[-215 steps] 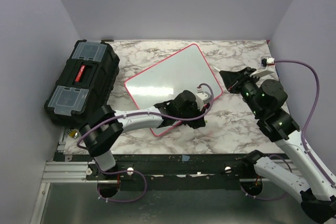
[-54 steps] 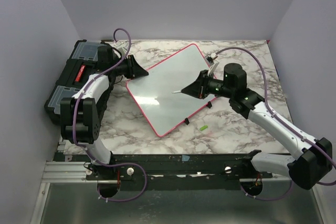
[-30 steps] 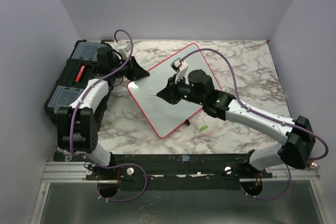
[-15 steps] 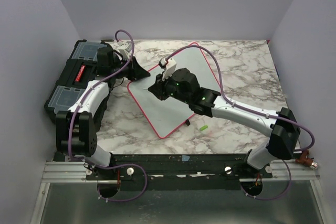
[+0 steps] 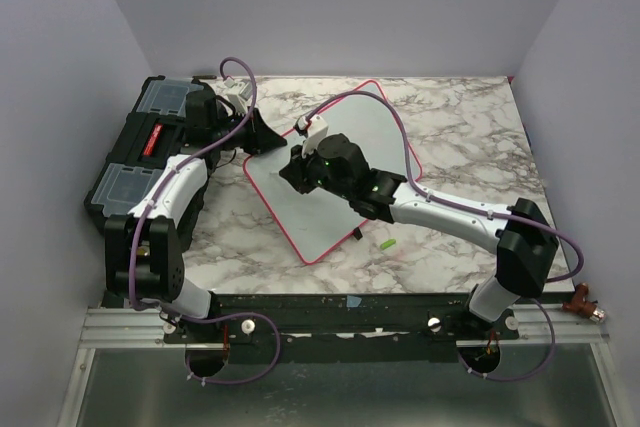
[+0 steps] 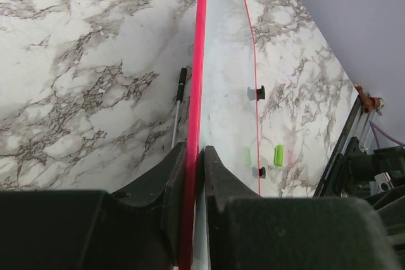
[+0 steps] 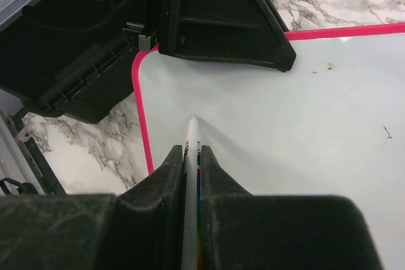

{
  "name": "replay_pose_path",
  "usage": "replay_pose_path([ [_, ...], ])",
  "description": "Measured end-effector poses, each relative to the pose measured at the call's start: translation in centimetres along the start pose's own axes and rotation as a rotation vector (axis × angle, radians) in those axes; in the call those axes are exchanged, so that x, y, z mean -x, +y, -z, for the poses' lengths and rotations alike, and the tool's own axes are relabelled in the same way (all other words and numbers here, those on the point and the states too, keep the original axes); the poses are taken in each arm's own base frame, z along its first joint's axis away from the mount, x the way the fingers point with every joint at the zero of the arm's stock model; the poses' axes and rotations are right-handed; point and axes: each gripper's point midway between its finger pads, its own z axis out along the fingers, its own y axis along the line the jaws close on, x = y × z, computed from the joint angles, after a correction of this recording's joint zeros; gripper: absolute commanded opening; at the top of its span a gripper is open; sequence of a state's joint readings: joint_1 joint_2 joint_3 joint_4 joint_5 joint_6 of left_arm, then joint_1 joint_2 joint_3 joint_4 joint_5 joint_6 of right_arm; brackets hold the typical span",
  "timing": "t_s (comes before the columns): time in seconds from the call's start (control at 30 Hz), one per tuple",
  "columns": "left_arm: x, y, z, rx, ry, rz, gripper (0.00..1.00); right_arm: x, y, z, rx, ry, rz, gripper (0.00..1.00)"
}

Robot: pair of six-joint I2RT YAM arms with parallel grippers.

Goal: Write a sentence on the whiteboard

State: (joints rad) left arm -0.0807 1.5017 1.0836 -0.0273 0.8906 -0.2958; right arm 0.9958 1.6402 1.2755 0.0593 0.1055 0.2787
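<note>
Though marker half-hidden, R end effector tight on it, L end effector on whiteboard

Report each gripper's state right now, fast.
Left gripper: closed, clamping the red rim of the whiteboard.
Right gripper: closed, holding a marker that points at the board.
</note>
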Motion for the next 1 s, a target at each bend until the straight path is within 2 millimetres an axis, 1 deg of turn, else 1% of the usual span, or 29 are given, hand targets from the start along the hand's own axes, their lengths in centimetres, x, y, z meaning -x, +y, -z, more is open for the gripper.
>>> replay_pose_path([
  [0.73,0.03,-0.43,0.13,0.016,-0.001,-0.036,0.0,0.43,-0.05,-0.55,-0.014,-0.036,0.006,0.01],
  [1.0,0.01,-0.57,0.1,0.017,0.0,-0.045,0.0,-0.19,-0.5,0.06,-0.03,-0.041,0.005,0.01],
])
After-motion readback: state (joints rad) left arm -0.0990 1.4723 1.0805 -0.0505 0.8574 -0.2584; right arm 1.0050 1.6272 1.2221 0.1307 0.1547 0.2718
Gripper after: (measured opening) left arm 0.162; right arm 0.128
